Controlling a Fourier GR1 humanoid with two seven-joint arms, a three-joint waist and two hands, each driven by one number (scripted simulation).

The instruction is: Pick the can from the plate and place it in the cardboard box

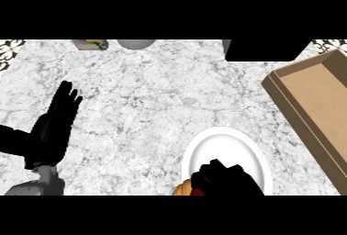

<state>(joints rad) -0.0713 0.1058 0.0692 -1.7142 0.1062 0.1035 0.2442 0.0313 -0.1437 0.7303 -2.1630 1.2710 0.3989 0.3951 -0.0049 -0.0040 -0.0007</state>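
The white plate (227, 149) lies on the marble counter at the lower middle right. Over its near edge my right hand (225, 180) is curled round the can (182, 189), of which only a red sliver shows at the hand's left side. The hand hides the rest of the can. The cardboard box (318, 98) stands open to the right of the plate and runs diagonally towards the far right. My left hand (54, 128) rests open at the left with its fingers pointing up, well away from the plate and the box.
Along the far edge of the counter there is a grey rounded object (136, 43), a small green and tan item (92, 44) and a black block (265, 49). The box's near wall lies close to the plate's right rim.
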